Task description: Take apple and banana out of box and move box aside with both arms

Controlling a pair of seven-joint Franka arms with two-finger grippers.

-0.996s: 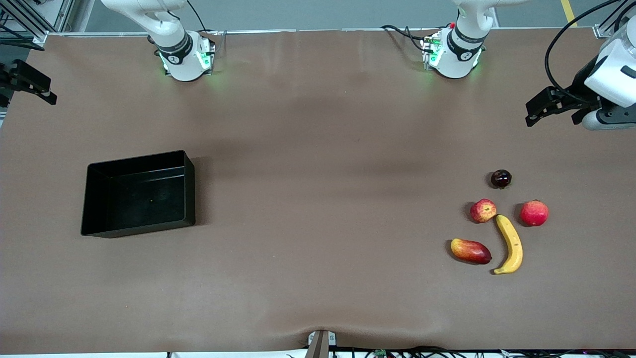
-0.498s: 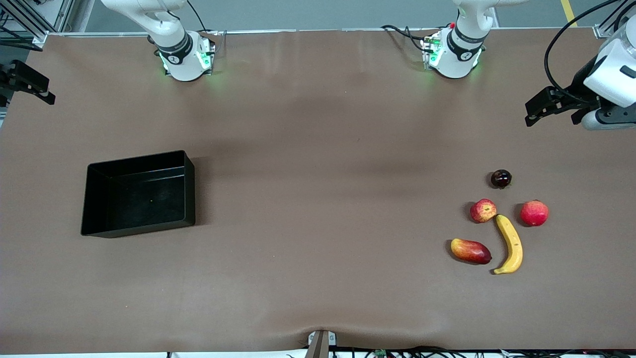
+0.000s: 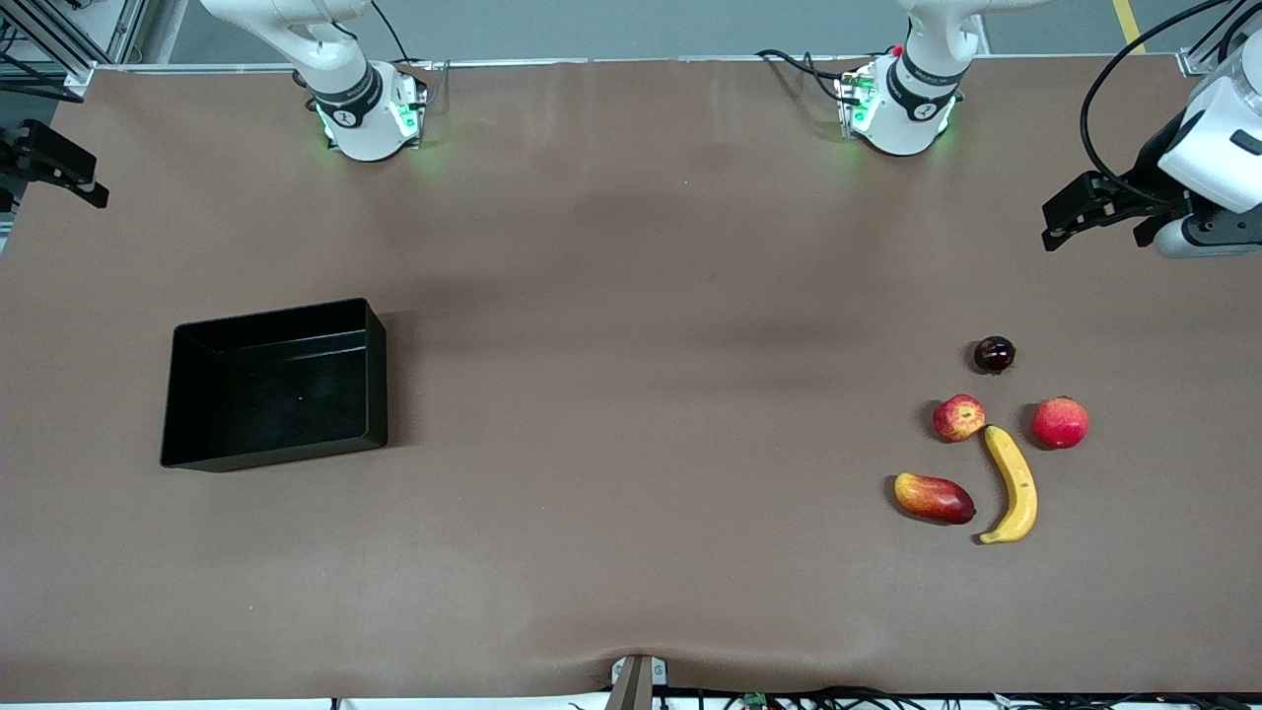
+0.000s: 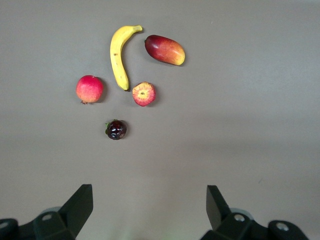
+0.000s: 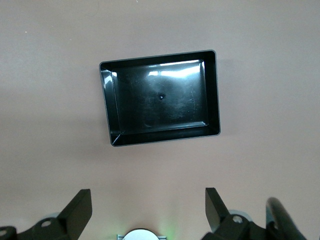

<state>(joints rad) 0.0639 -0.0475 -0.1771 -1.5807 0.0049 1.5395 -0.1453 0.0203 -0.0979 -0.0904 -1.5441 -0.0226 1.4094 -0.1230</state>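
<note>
Both pincers hang open and empty, left pincer (image 3: 1060, 222) and right pincer (image 3: 59, 168) parked over opposite counter ends. Box (image 3: 276, 385) sits empty near the right arm's end; apple (image 3: 958, 417) and banana (image 3: 1014, 485) lie out.

One box (image 3: 276, 385), one banana (image 3: 1014, 485), one apple (image 3: 958, 417), one mango (image 3: 934, 497), one pink-red fruit (image 3: 1060, 422), one dark fruit (image 3: 994, 354).

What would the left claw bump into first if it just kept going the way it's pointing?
Probably bare table. The open left claw points down at brown surface short of the dark round fruit, the nearest of the fruits, though depth is hard to judge.
</note>
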